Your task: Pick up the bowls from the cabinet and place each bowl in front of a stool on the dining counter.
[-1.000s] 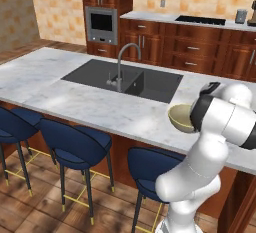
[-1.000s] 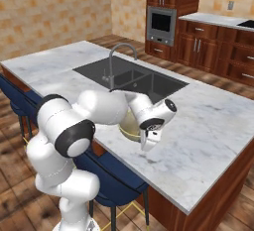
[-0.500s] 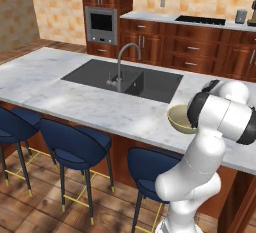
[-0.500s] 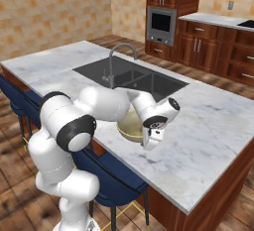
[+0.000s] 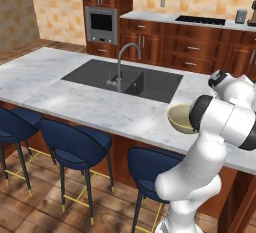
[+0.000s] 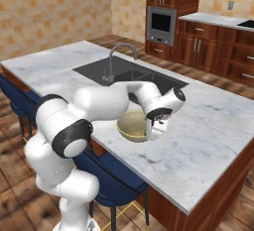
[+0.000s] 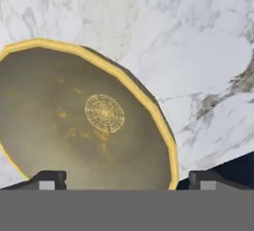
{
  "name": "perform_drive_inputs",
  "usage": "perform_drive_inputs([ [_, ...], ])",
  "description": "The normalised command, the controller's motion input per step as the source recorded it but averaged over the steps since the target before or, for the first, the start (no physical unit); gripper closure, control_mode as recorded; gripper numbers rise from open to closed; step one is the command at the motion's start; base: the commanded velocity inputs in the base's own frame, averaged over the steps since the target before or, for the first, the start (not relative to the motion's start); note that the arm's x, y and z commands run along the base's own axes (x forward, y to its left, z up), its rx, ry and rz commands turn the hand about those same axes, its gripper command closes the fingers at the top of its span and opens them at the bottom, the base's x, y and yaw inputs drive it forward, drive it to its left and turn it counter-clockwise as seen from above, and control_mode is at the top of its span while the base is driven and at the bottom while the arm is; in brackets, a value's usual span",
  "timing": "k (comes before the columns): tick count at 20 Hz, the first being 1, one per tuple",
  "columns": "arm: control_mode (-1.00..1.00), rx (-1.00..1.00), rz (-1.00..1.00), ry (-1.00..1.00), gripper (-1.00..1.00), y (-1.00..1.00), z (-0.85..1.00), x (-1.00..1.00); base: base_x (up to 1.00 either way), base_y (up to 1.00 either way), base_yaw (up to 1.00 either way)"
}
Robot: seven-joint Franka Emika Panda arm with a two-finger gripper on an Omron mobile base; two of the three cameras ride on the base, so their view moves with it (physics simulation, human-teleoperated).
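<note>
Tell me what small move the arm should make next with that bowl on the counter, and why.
Probably lift straight up and away. The beige-olive bowl sits on the dining counter above a stool, and the gripper is open, its fingertips straddling the rim.

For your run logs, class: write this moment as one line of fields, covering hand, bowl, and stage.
hand: open, jaws either side of bowl rim | bowl: upright on counter near edge, above stool | stage: release

My arm is folded forward, wrist bent down. My gripper [image 7: 121, 179] points downward, jaws spread wide, holding nothing.
</note>
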Motion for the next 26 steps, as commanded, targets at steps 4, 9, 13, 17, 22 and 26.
perform_drive_inputs([
  [4,-1.00,0.00,-0.12,-0.07,-1.00,0.00,0.77,-0.01,0.00,0.00,0.00],
  [9,-1.00,-0.02,-0.08,-0.08,-1.00,0.06,0.91,-0.30,0.00,0.00,0.00],
  [13,-1.00,-0.08,-0.04,-0.27,-1.00,0.36,0.61,-0.86,0.00,0.00,0.00],
  [17,-1.00,-0.07,-0.02,-0.39,-1.00,0.57,0.52,-1.00,0.00,0.00,0.00],
  [22,-1.00,-0.15,-0.02,-0.34,-1.00,0.88,0.50,-1.00,0.00,0.00,0.00],
  [26,-1.00,-0.20,-0.06,-0.30,-1.00,0.80,0.43,-0.96,0.00,0.00,0.00],
])
